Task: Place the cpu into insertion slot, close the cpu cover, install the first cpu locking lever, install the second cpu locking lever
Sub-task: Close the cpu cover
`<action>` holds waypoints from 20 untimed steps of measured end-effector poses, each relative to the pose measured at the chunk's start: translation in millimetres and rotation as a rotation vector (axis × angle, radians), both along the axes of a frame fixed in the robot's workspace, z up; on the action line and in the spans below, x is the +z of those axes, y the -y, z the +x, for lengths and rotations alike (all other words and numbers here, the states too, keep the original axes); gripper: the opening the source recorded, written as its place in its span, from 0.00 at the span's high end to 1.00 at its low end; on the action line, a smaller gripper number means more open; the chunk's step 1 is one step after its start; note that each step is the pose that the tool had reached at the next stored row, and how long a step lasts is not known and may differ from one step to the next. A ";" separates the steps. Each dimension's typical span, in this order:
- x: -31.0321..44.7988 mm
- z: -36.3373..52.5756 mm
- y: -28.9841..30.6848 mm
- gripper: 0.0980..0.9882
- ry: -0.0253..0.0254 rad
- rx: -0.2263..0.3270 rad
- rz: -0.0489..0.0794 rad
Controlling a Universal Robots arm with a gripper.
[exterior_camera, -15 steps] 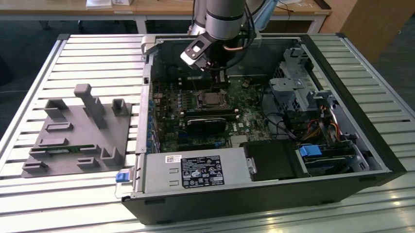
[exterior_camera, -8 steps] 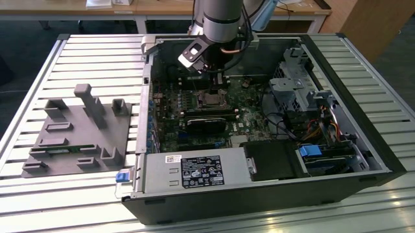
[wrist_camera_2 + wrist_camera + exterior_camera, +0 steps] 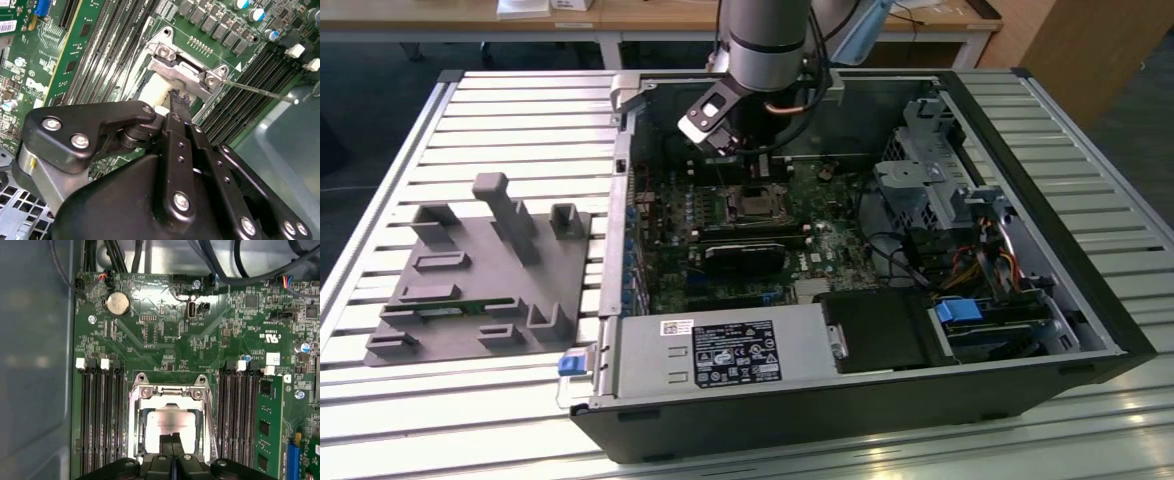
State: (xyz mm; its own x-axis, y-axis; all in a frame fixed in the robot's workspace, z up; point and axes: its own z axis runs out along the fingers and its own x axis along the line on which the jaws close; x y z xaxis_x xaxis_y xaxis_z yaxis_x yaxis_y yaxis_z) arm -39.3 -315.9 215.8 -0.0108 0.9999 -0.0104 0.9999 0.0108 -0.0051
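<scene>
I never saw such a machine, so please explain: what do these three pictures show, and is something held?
A robot arm reaches into an open computer case on a slatted metal table. One picture is taken from outside; the other two come from cameras on the arm's wrist, facing the green circuit board. The claw, shut, seems to hold nothing; its tip is at the silver chip lying inside a metal frame. A grey plastic rack lies beside the case.

Black gripper [image 3: 179,99], fingers pressed together, tips over pale chip [image 3: 155,90]. Silver socket frame [image 3: 182,70] at gripper's twelve o'clock. Thin lever rod [image 3: 260,90], memory slots [image 3: 240,107] toward two o'clock.
</scene>
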 end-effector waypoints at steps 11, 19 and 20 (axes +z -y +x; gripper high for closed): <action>-4.2 -6.3 0.0 0.99 0.0000 0.000 0.000; -8.2 -11.2 0.0 0.99 0.0000 0.000 0.000; -9.2 -11.4 -0.1 0.99 0.0000 0.000 0.000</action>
State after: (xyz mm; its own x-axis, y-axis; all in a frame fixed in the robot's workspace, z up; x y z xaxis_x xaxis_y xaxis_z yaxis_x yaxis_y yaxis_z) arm -50.7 -315.9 206.6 -0.0109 0.9999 -0.0105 0.9999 0.0108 -0.0051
